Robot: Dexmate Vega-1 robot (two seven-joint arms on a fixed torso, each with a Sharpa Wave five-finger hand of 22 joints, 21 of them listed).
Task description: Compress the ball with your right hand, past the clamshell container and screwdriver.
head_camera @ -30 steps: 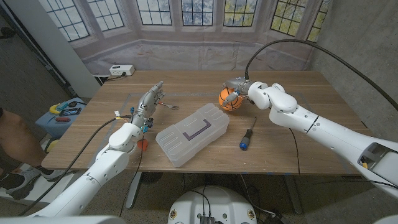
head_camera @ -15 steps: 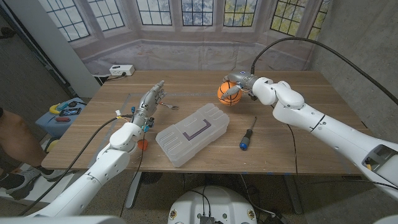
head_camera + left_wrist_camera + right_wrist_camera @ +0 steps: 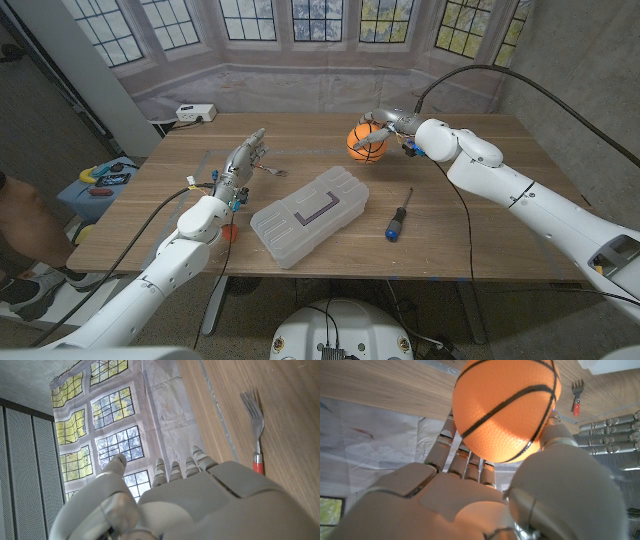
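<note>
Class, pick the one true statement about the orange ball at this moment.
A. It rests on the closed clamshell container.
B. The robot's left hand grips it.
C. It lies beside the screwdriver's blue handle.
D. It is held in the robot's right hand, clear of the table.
D: the right hand grips the ball with fingers and thumb around it, as the right wrist view shows, raised off the table.

Two smooth white rounded robot arms are seen, trailed by black cables, ended by pale grey, segmented hands: left hand (image 3: 244, 160), right hand (image 3: 392, 127).
</note>
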